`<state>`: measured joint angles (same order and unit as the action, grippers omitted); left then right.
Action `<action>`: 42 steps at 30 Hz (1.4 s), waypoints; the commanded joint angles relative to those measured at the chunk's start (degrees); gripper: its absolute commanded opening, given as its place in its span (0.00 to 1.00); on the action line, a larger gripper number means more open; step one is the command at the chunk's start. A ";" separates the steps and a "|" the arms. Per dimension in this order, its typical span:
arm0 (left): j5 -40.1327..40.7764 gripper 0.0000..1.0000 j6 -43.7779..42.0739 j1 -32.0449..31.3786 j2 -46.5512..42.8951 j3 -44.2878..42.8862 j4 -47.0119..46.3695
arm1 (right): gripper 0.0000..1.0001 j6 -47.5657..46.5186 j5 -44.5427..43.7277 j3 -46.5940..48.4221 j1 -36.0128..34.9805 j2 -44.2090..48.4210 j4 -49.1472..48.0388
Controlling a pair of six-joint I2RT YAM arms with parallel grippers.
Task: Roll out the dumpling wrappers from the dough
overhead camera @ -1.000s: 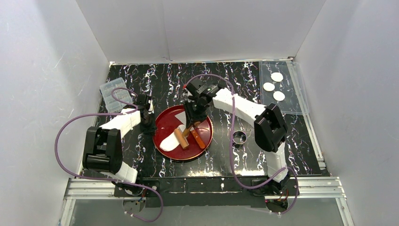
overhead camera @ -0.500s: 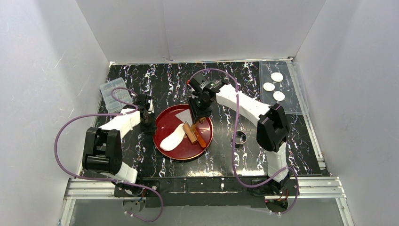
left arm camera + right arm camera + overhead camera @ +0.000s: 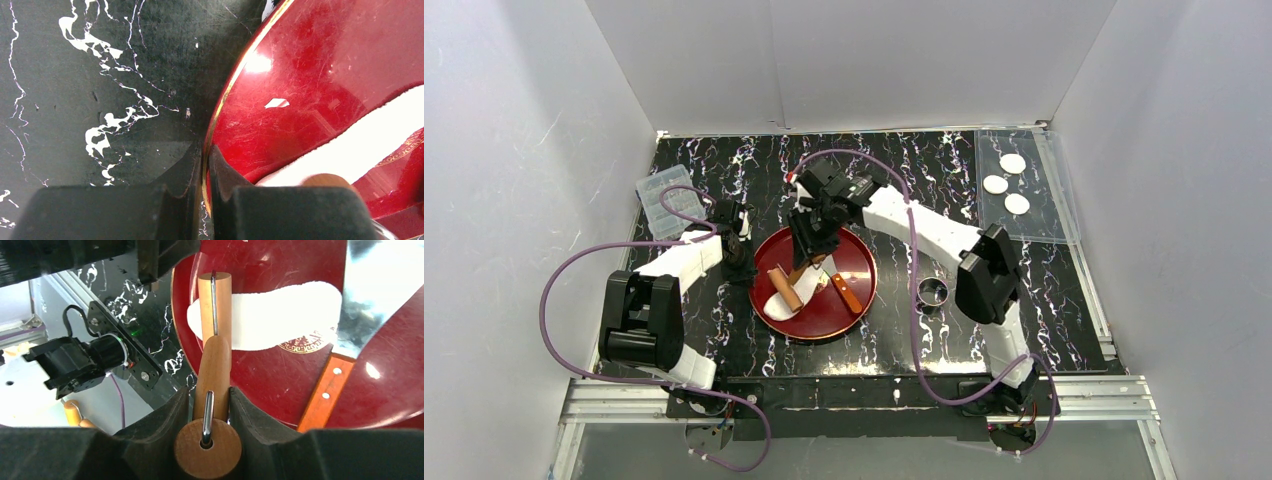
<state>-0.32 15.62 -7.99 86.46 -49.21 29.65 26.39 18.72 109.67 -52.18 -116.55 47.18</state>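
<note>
Left jaws pinched on round red plate (image 3: 310, 90) rim, 9 o'clock, steadying it. Right jaws grip wooden rolling pin (image 3: 222, 305) handle, roller flattening white dough sheet (image 3: 280, 315), plate's 8 o'clock.

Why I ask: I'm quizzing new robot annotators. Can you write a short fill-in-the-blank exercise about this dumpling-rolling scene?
1. The left tool is shut on the red plate's ____.
2. The right tool grips the rolling pin, whose roller lies over the dough, by its ____.
3. ____ dumpling wrappers lie on the clear sheet.
Missing words: rim; handle; three.
</note>
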 commanded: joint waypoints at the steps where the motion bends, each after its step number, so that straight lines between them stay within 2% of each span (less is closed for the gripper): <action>1: 3.37 0.00 -0.32 0.34 -2.60 -0.30 0.76 | 0.01 1.29 1.81 2.05 -0.11 -4.85 0.02; 3: 3.38 0.00 -0.32 0.39 -2.39 -0.36 0.76 | 0.01 0.61 -2.23 1.65 -0.11 -6.82 2.96; 6: 3.38 0.00 -0.32 0.43 -2.34 -0.44 0.76 | 0.01 -2.25 -14.80 3.02 -0.03 -10.29 13.41; 11: 2.96 0.00 -0.32 0.43 -1.62 -0.55 0.78 | 0.01 -5.40 -25.80 -2.19 1.26 -11.03 17.32; 17: 3.14 0.00 -0.32 0.43 -1.77 -0.53 0.76 | 0.01 -5.82 -29.97 -7.26 4.95 -8.89 16.79; 26: 3.36 0.00 -0.41 0.43 -2.12 -0.36 0.65 | 0.01 -7.83 -31.35 -6.35 9.55 -7.69 17.63; 31: 3.32 0.00 -0.37 0.43 -1.91 -0.44 0.67 | 0.01 -7.98 -24.82 -3.92 9.20 -6.36 17.26; 35: 3.24 0.00 -0.39 0.44 -1.68 -0.52 0.67 | 0.01 -8.54 -10.70 -1.12 8.35 -0.67 13.17; 37: 3.28 0.00 -0.38 0.43 -1.69 -0.53 0.68 | 0.01 -6.92 -3.65 0.03 8.14 2.56 9.71; 42: 3.21 0.00 -0.40 0.44 -1.54 -0.62 0.67 | 0.01 -0.94 6.97 -2.14 5.95 6.32 -1.46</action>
<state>-0.43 15.68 -7.97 86.56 -48.84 28.95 22.00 16.10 107.79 -44.66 -116.36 54.28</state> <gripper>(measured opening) 0.034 0.405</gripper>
